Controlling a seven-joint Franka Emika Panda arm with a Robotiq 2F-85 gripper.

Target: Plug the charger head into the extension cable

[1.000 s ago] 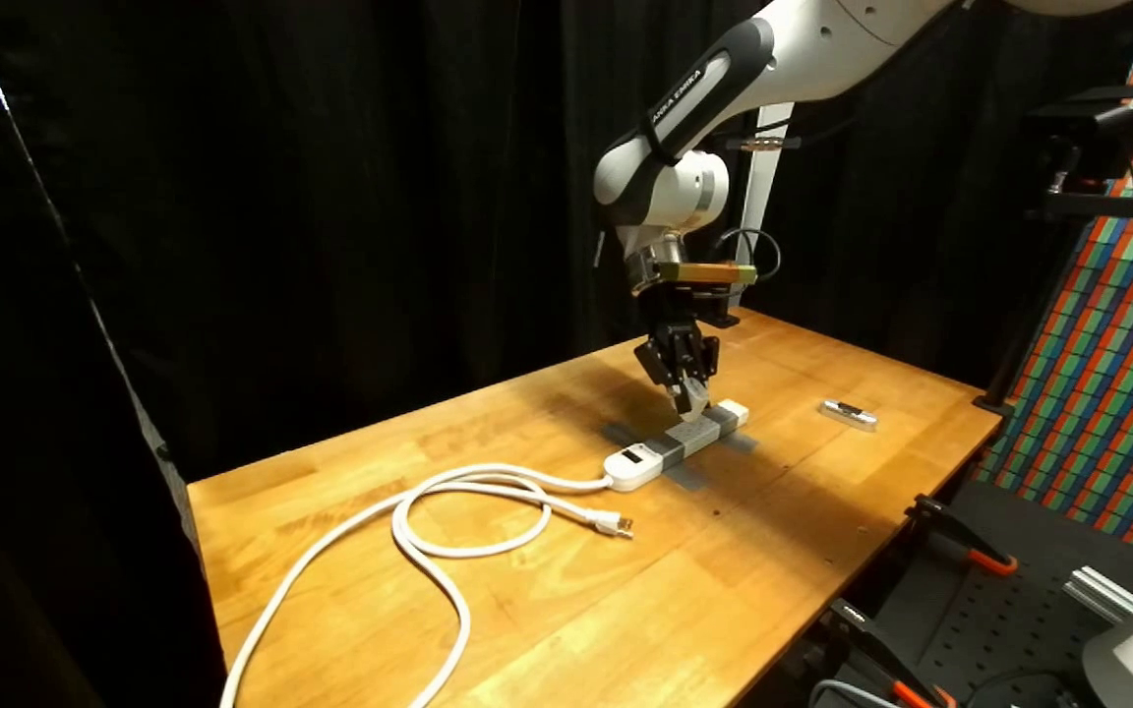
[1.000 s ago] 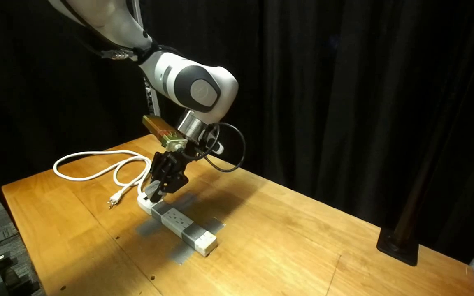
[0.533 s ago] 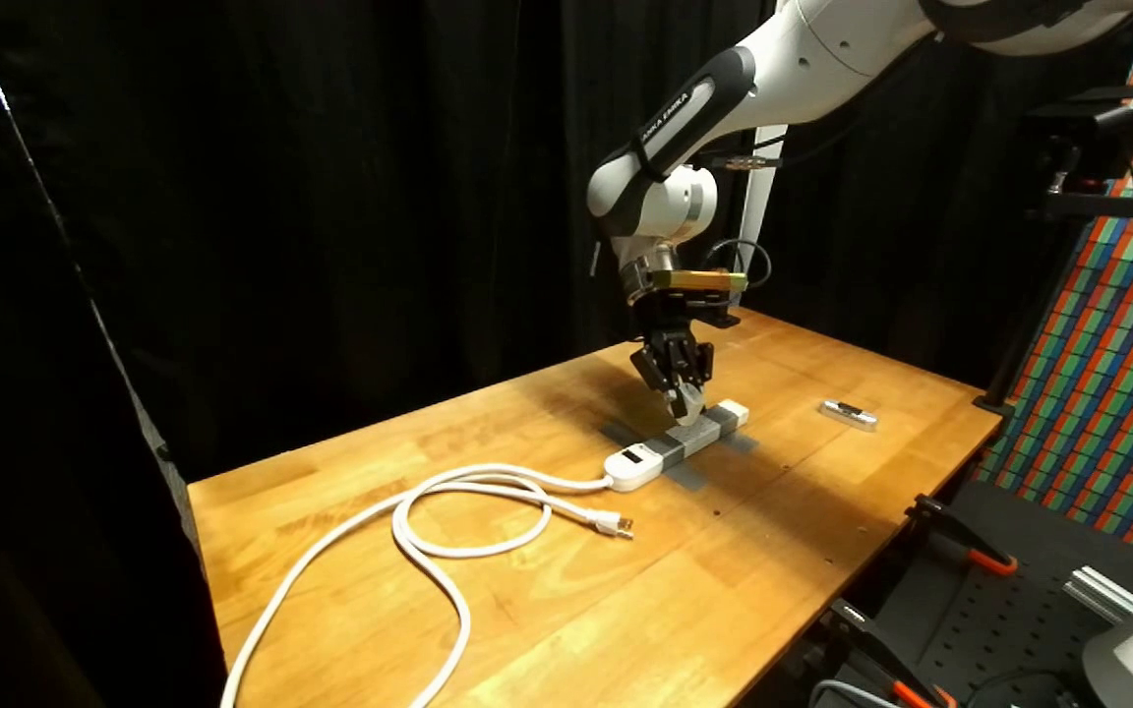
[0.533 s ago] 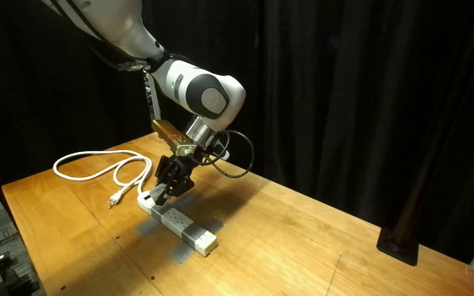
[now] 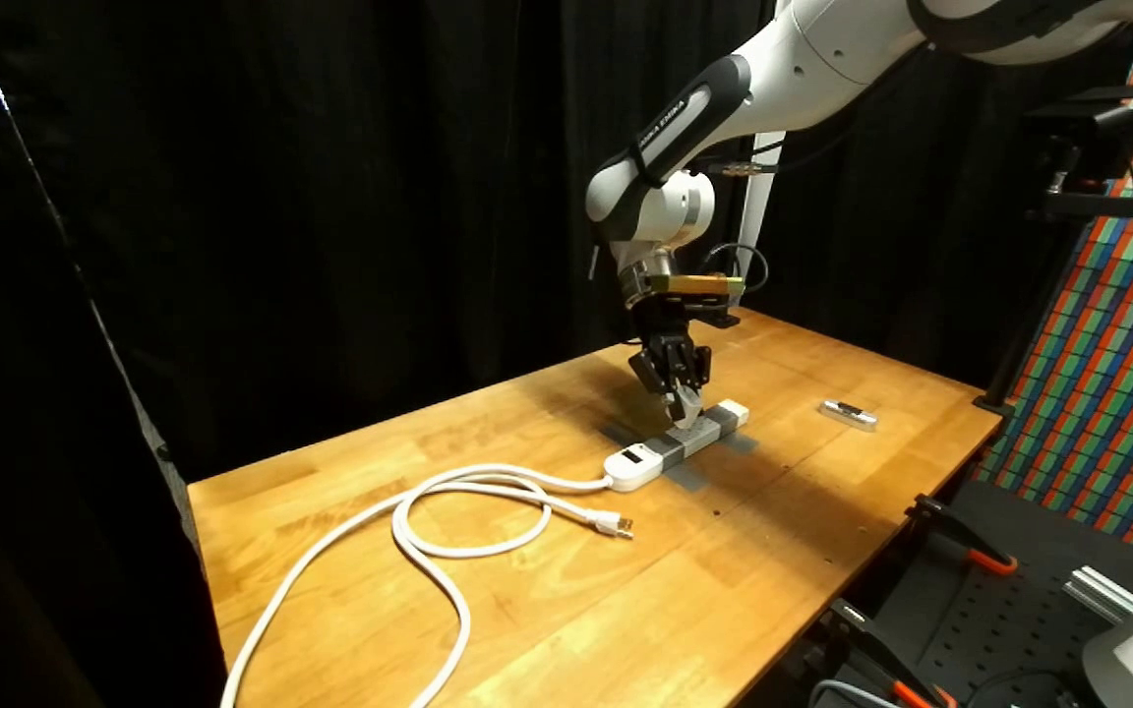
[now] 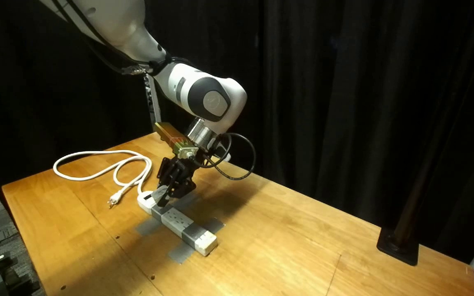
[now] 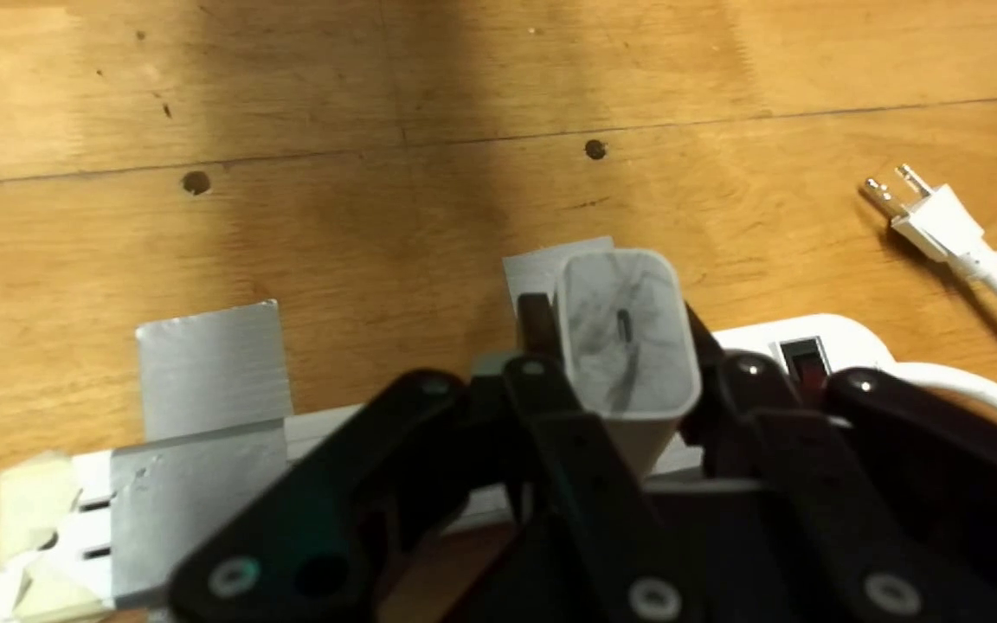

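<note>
My gripper (image 7: pixel 624 346) is shut on the charger head (image 7: pixel 611 294), a white block with a grey, marbled end and a small slot. The charger head also shows in both exterior views (image 5: pixel 687 408) (image 6: pixel 159 192), tilted between the black fingers. The extension cable's white strip (image 5: pixel 635 467) lies under it, taped down; it also shows in an exterior view (image 6: pixel 176 220) and the wrist view (image 7: pixel 840 337). The charger is over the strip's socket part near the switch end. Its prongs are hidden, and I cannot tell whether it touches the strip.
Grey tape (image 7: pixel 213 372) holds the strip to the wooden table (image 5: pixel 566 610). The white cord (image 5: pixel 458 590) loops on the table, its plug (image 5: pixel 611 523) near the strip. A small silver object (image 5: pixel 849 415) lies further along. A black post base (image 6: pixel 397 246) stands at the table edge.
My gripper has come down with the charger head and shifted slightly sideways over the strip, mostly in the first half second, with little motion since. The strip and cord have not moved.
</note>
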